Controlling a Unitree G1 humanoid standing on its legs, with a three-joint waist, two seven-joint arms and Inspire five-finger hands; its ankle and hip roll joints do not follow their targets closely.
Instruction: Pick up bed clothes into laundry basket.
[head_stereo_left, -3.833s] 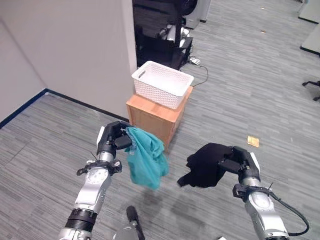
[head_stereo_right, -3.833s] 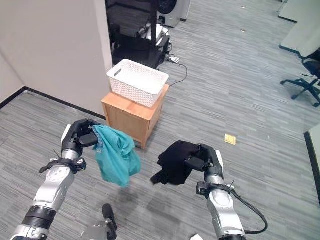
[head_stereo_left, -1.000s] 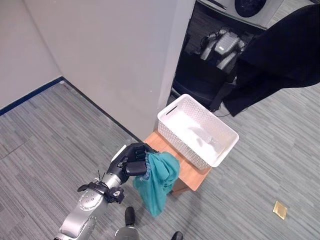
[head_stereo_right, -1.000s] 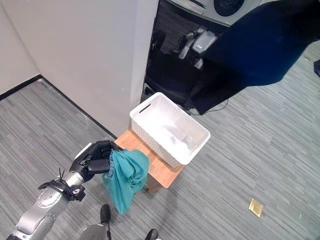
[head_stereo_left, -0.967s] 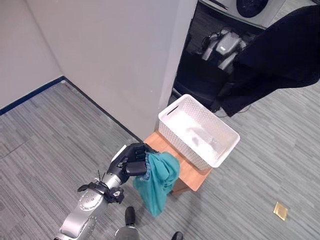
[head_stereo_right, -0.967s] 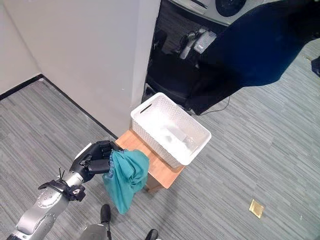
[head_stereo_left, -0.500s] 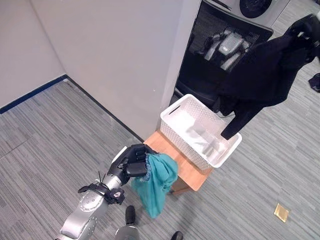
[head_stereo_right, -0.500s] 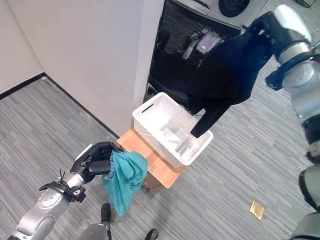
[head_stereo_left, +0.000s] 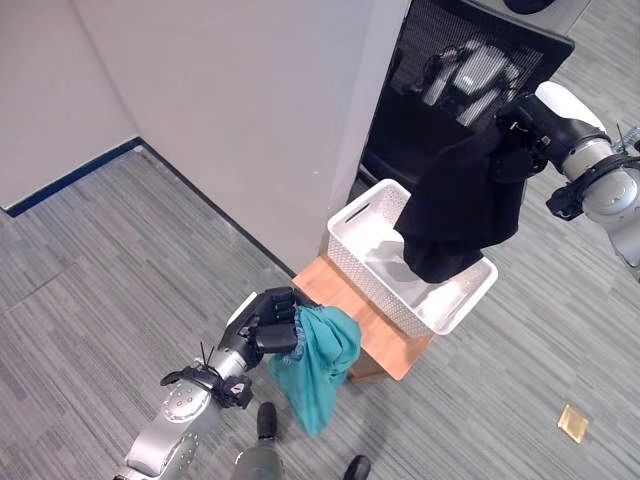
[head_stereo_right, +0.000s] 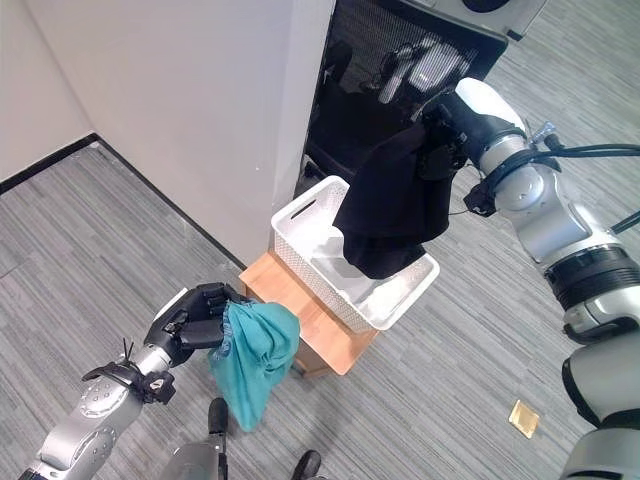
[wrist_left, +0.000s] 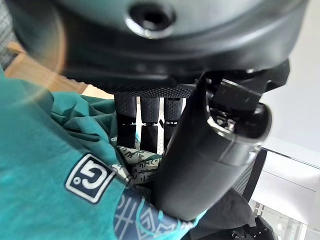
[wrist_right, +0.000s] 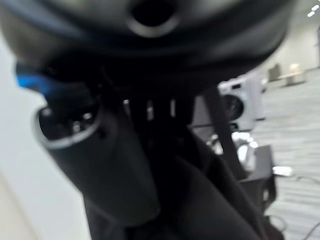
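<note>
Cloth is what you are carrying in both hands: your right hand (head_stereo_right: 450, 128) is clutching the black garment (head_stereo_right: 390, 210) directly over the basket (head_stereo_right: 300, 225), while your left hand (head_stereo_left: 262, 325) is gripping the teal shirt (head_stereo_left: 320, 365) nearer, beside the wooden stand (head_stereo_left: 385, 345).

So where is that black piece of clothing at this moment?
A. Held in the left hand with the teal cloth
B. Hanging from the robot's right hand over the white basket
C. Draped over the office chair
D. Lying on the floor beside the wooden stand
B: the black garment hangs from the right hand, its lower end dipping into the white basket, while the left hand grips only the teal garment.
</note>
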